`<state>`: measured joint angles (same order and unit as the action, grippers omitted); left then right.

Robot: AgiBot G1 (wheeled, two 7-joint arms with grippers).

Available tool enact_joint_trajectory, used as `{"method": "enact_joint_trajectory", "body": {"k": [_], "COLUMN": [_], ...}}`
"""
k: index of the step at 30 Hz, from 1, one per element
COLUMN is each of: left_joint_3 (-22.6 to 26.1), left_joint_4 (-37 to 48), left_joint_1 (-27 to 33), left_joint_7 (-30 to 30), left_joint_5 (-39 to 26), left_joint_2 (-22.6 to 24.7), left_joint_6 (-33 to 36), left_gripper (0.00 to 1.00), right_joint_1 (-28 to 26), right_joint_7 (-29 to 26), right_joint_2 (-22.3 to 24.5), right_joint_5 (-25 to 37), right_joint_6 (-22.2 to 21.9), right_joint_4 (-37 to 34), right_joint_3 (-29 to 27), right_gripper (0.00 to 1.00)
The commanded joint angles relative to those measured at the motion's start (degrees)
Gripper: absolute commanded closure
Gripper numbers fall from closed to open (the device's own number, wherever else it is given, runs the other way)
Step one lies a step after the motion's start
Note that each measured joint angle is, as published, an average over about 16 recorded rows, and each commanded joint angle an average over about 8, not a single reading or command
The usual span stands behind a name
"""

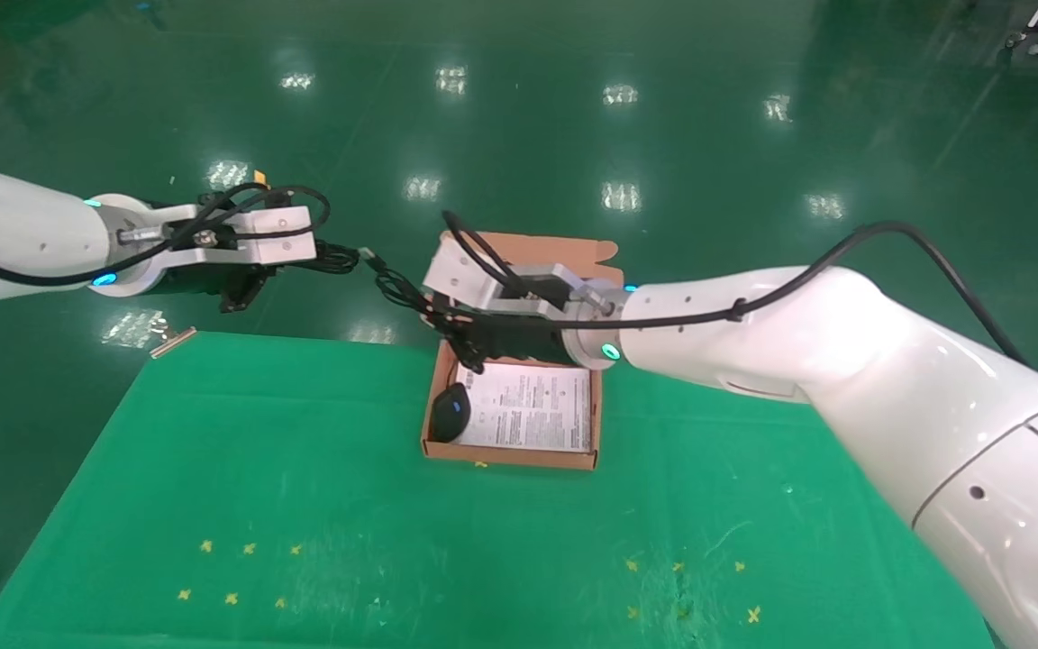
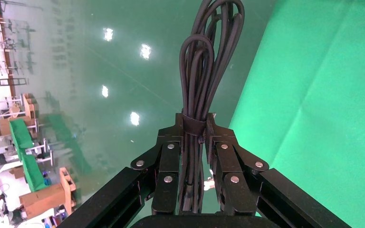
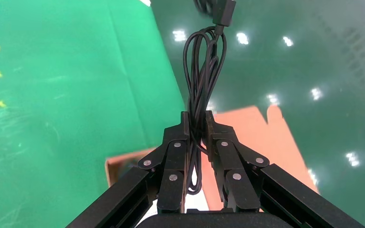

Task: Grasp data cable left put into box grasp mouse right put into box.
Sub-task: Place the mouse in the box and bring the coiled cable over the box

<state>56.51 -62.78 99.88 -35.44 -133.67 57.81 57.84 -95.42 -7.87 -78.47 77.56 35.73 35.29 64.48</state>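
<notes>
Currently: mouse (image 1: 450, 412) lies inside box (image 1: 510, 456); right gripper (image 3: 197, 128) above box pinches its cord (image 3: 200, 80); left gripper (image 2: 195, 130) beyond box clamps data cable (image 2: 204, 71), undelivered.

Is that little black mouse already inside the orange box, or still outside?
Inside. The mouse lies in the box, on its white sheet by one wall; the right gripper holds its bundled cord above.
</notes>
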Motion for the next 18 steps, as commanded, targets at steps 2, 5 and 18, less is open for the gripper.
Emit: {"method": "enact_joint_trajectory", "body": {"k": [2,5,18], "left_joint_3": [0.00,0.00,0.00], "left_joint_4": [-0.03,-0.04,-0.05], "left_joint_1": [-0.01,-0.01,-0.01], "left_joint_7": [-0.02,-0.03,-0.05], "left_joint_5": [-0.02,-0.02,-0.03], "left_joint_2": [-0.01,-0.01,-0.01], "left_joint_6": [0.01,0.01,0.02], "left_gripper": [1.00,1.00,1.00], "right_joint_1": [0.22,0.66,3.38], "right_joint_7": [-0.64,-1.12,-1.44], "right_joint_2": [0.09,0.14,0.05], "right_joint_5": [-1.53,-2.48,-5.20], "right_joint_6": [-1.13,-1.69,-3.10], "right_joint_4": [-1.09,-2.80,-6.58], "right_joint_3": [1.88,3.38,8.81], "right_gripper": [1.00,1.00,1.00]}}
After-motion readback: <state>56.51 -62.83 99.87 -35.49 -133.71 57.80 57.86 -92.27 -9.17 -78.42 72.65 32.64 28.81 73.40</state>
